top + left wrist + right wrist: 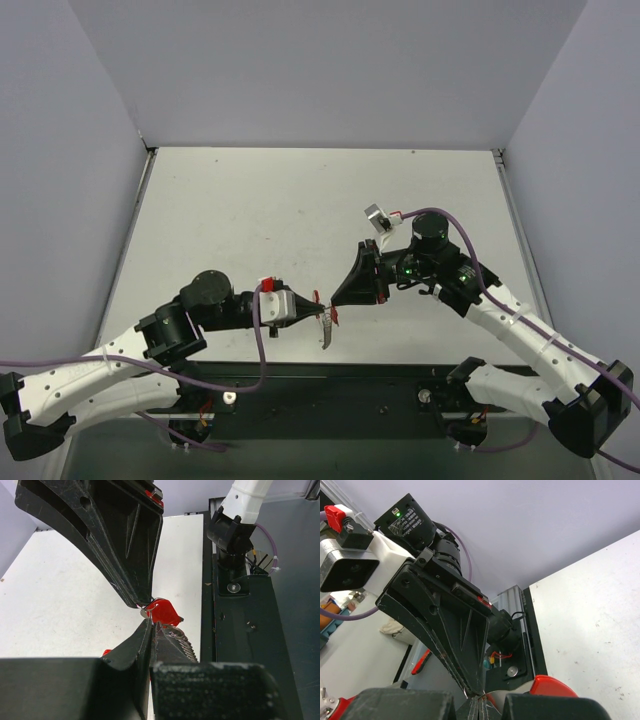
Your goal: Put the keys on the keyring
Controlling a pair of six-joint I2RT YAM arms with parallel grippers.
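I have the small red curved keyring, with its short silver link chain, held in the air between both arms, above the near edge of the table and not resting on it. My left gripper has its black fingers almost together, clamped on the keyring beside the red loop. My right gripper meets it tip to tip, fingers pressed fully together. Whether a flat silver key is pinched in that right tip I cannot tell; the spot is hidden.

I judge these parts light, hard and slick. A thin blade would twist or slide, so I would take a key by its flat head and the ring by its loop, leaving the chain to dangle.

Below lies a matte white tabletop. Pale grey walls close it in on three sides.
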